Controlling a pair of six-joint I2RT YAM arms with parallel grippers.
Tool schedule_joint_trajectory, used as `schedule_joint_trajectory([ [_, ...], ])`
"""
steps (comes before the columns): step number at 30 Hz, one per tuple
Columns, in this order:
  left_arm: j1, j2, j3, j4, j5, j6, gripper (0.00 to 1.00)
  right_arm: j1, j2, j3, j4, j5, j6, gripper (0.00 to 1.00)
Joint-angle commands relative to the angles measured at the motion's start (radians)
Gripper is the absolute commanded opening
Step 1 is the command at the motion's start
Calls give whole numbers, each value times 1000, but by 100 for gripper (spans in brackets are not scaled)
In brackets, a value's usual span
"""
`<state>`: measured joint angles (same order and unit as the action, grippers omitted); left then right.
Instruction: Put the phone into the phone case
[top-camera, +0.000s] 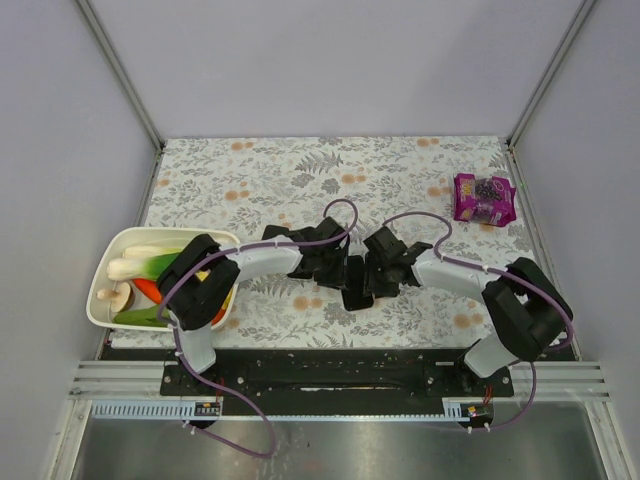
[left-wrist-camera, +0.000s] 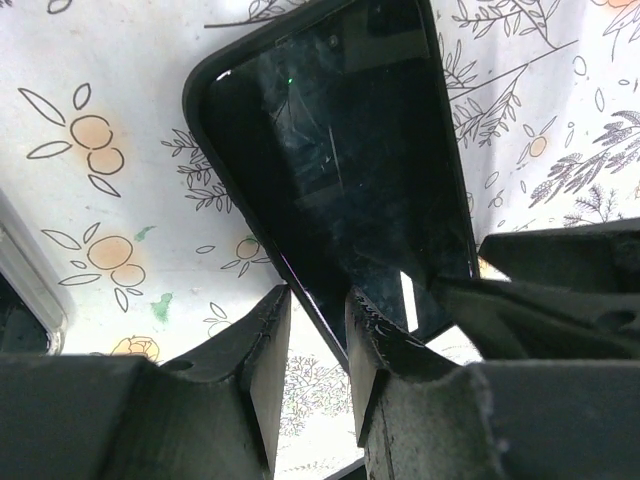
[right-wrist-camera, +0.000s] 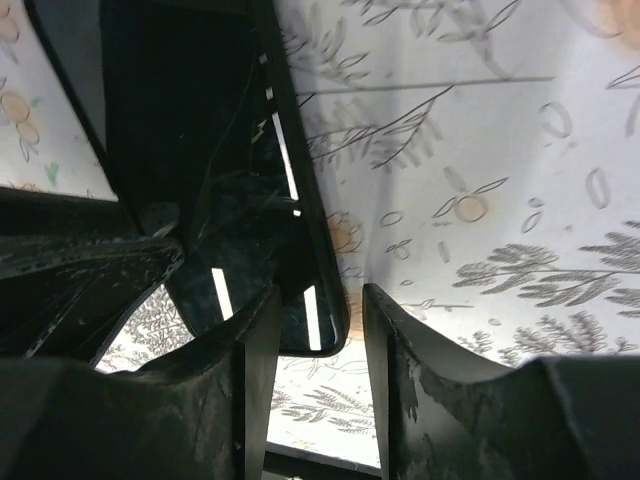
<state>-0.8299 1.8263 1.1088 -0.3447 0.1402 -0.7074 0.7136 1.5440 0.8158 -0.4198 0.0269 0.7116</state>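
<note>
The phone (top-camera: 355, 284) lies at the middle of the counter (top-camera: 250, 180). The left pincer (left-wrist-camera: 318, 335), at its 9 o'clock, stands narrow astride one long edge, possibly clamping it. The right pincer (right-wrist-camera: 320, 320), at 3 o'clock, stands half-open around a corner.

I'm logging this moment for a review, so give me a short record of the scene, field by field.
phone: black, glossy screen, mid-table between both arms
case: dark rim shows around the screen; full seating cannot be told
left gripper: phone's edge between its fingers; clamped or not is unclear
right gripper: open, straddling a corner of the phone
basket: white, at the table's left, holding vegetables
snack bag: purple, far right of the table
</note>
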Motion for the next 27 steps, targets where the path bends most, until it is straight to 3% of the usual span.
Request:
schedule_joint_trajectory([
  [1, 20, 21, 58, -25, -44, 32, 33, -86, 22, 44, 12, -19, -52, 47],
  [18, 69, 133, 203, -132, -111, 79, 33, -157, 231, 249, -2, -59, -127, 45],
  [27, 51, 188, 230, -157, -136, 75, 32, -134, 246, 192, 6, -47, -110, 34],
])
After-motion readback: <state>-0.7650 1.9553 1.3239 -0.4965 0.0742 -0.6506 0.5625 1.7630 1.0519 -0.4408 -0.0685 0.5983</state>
